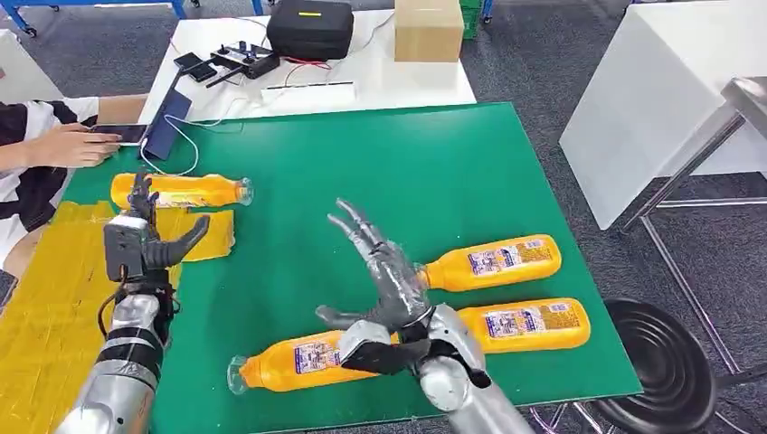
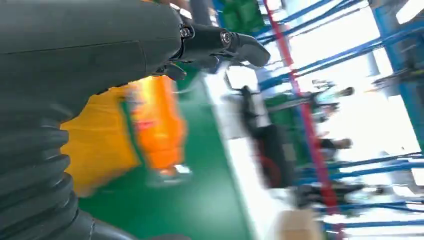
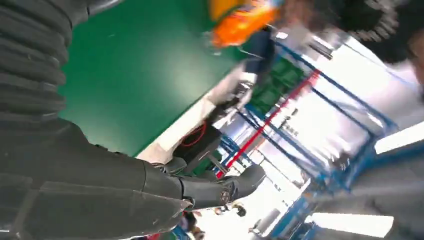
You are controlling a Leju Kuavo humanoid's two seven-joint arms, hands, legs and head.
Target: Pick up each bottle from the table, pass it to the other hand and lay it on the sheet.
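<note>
One orange bottle (image 1: pixel 179 190) lies at the far edge of the yellow sheet (image 1: pixel 54 289) on the left of the green table (image 1: pixel 380 172); it is blurred in the left wrist view as the orange bottle (image 2: pixel 157 125). My left hand (image 1: pixel 145 240) hovers just in front of it, fingers apart and empty. My right hand (image 1: pixel 384 280) is raised over the table's middle, fingers spread, holding nothing. Three more orange bottles lie on the green surface: one (image 1: pixel 294 362) under my right forearm, one (image 1: pixel 493 262) to the right of that hand, and one (image 1: pixel 525 324) nearer the front edge.
A person's hand (image 1: pixel 63 145) rests by a phone at the table's far left corner. Behind the green table a white table (image 1: pixel 362 86) carries a black case (image 1: pixel 310 27), a cardboard box (image 1: pixel 428 29) and cables. A black stool (image 1: pixel 665 366) stands at the right.
</note>
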